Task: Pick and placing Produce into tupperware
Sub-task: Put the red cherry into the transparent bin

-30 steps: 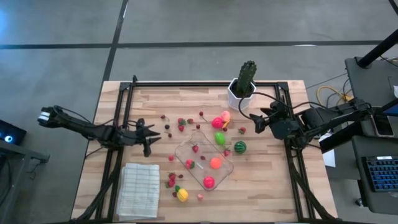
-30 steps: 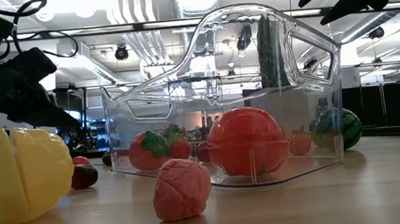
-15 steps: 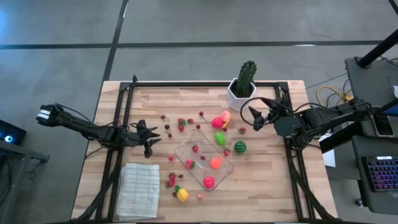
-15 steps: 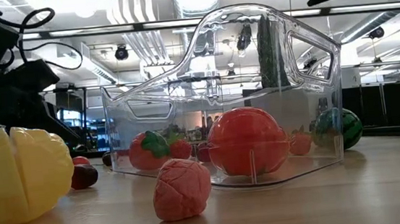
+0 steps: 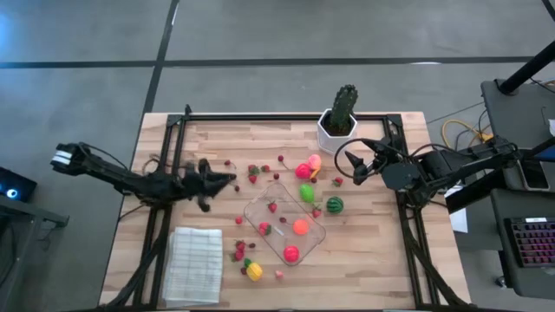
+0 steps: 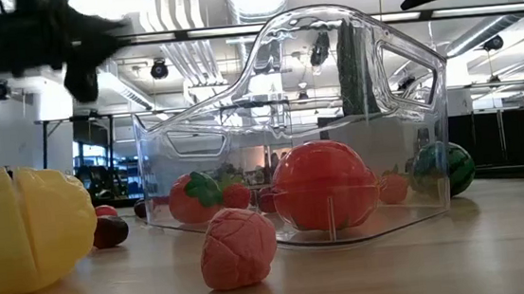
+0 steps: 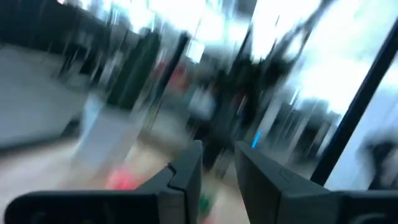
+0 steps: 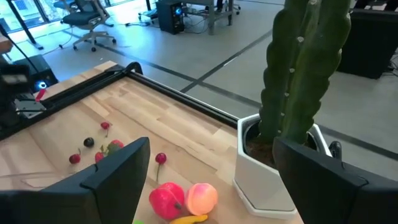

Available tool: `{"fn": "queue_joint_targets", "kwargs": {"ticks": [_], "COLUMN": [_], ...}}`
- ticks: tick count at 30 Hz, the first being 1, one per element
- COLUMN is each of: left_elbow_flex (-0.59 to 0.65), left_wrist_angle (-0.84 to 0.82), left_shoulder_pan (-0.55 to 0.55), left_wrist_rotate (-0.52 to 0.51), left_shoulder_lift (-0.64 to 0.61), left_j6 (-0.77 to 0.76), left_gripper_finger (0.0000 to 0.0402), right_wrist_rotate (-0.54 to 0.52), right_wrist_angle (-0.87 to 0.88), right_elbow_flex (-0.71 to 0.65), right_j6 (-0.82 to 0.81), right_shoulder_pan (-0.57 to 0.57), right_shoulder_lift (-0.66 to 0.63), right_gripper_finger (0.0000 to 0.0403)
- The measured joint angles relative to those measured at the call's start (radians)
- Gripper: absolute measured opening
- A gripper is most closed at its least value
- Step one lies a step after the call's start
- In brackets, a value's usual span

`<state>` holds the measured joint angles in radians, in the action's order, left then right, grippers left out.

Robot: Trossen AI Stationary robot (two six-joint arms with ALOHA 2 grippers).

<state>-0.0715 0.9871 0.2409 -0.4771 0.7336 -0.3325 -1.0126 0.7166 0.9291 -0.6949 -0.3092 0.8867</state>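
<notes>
The clear tupperware (image 5: 279, 217) lies at mid-table holding a red fruit (image 5: 291, 253), an orange one (image 5: 300, 227) and strawberries. Around it on the wood lie a striped melon (image 5: 334, 205), pink and peach pieces (image 5: 308, 167), a green piece (image 5: 306, 192), a yellow fruit (image 5: 254, 271) and scattered cherries. My left gripper (image 5: 230, 179) hovers left of the tupperware, shut on something small, pointing toward the table's right; its wrist view is blurred (image 7: 217, 152). My right gripper (image 5: 349, 165) hangs open and empty above the table right of the pink pieces (image 8: 168, 200).
A cactus in a white pot (image 5: 340, 121) stands at the far edge, close to my right gripper. A folded white cloth (image 5: 193, 264) lies at the near left. A black frame (image 5: 260, 116) borders the wooden table.
My left gripper has risen and tipped up from pointing down at the table to lying about level, its fingers now toward the table's right; it stays shut. My right gripper has rolled a little in place and stays open.
</notes>
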Motion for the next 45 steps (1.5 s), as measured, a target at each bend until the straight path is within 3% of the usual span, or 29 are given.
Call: {"fn": "queue_joint_targets", "kwargs": {"ticks": [4,8,11,17,23,28,31,35,37,39,41,43,45], "left_elbow_flex": [0.000,0.002,0.003,0.003,-0.001,-0.026,-0.074,-0.201,-0.290,-0.395,-0.533,-0.681,-0.805], "left_wrist_angle": [0.343,0.491,0.505,0.523,0.553,0.568,0.567,0.538,0.389,0.034,-0.539,-1.150,-1.640], "left_shoulder_pan": [0.000,0.000,-0.001,-0.001,-0.003,-0.006,-0.005,-0.006,-0.006,-0.006,-0.006,-0.018,-0.048], "left_wrist_rotate": [0.000,0.000,-0.002,-0.004,-0.006,-0.211,-0.202,-0.070,-0.063,-0.140,-0.264,-0.350,-0.365], "left_shoulder_lift": [0.035,0.045,0.039,0.030,0.032,0.030,0.036,0.057,0.062,0.039,0.008,0.023,0.078], "left_j6": [0.002,0.155,0.212,0.178,0.039,0.151,0.158,0.275,0.357,0.389,0.343,0.112,-0.167], "left_gripper_finger": [0.0080,0.0080,0.0080,0.0080,0.0080,0.0080,0.0080,0.0080,0.0079,0.0079,0.0079,0.0079,0.0079], "right_wrist_rotate": [0.000,0.000,0.000,0.002,0.002,0.001,0.000,0.002,0.002,0.002,0.002,0.002,0.002], "right_wrist_angle": [0.000,0.000,0.000,0.002,0.012,0.014,0.035,0.048,0.048,0.049,0.049,0.050,0.052], "right_elbow_flex": [0.000,0.000,0.000,0.000,0.000,0.000,0.000,0.000,0.000,0.000,0.000,0.000,0.000], "right_j6": [-0.001,-0.004,-0.004,-0.004,-0.003,-0.001,0.000,-0.003,-0.003,-0.003,-0.003,-0.003,-0.003], "right_shoulder_pan": [0.000,0.000,0.000,0.000,0.000,0.000,0.000,0.000,0.000,0.000,0.000,0.000,0.000], "right_shoulder_lift": [0.000,0.000,0.000,0.000,0.000,0.000,0.000,0.000,0.000,0.000,0.000,0.000,0.000], "right_gripper_finger": [0.0334,0.0338,0.0338,0.0334,0.0339,0.0340,0.0338,0.0336,0.0338,0.0340,0.0342,0.0343,0.0342]}}
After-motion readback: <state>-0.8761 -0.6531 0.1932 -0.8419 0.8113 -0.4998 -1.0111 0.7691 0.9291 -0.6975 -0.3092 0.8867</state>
